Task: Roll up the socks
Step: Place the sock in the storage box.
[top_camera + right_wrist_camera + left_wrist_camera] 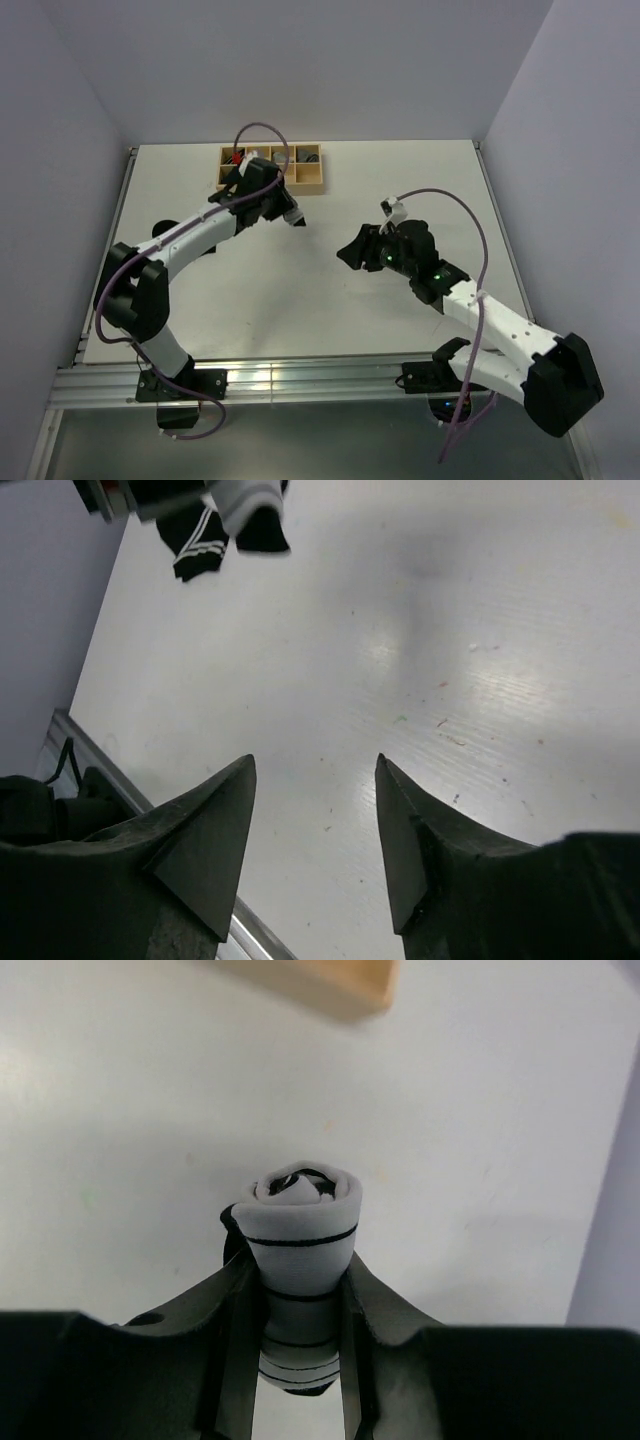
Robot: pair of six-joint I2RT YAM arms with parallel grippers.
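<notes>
Over the white table (300, 310) you're reaching the left arm (190, 240) out toward the far edge. The right arm (490, 320) is hanging back on its own side, well apart, which I'm guessing is just to give the left one room. The wooden tray (310, 186) with the little compartments is sitting at that far edge. The left gripper (290, 213) is hovering just in front of it, so I'm reading this as you heading there for a drop-off.

That gripper is pinching the sock roll (303, 1225) round its middle, one finger on each side, and the roll is looking lifted off the surface. The right gripper (315, 765) is standing spread with nothing between its fingers, pointing more sideways than down.

The roll itself is looking pretty tidy: a white outer layer with thin black stripes wrapping round it, and black peeking out of the core at the top. In the right wrist view, though, a black sock with two white bands is lying apart on the table and a white sock end (252, 510) with a black tip is dangling below the grip. So I'm thinking it isn't tucked in all the way yet.
</notes>
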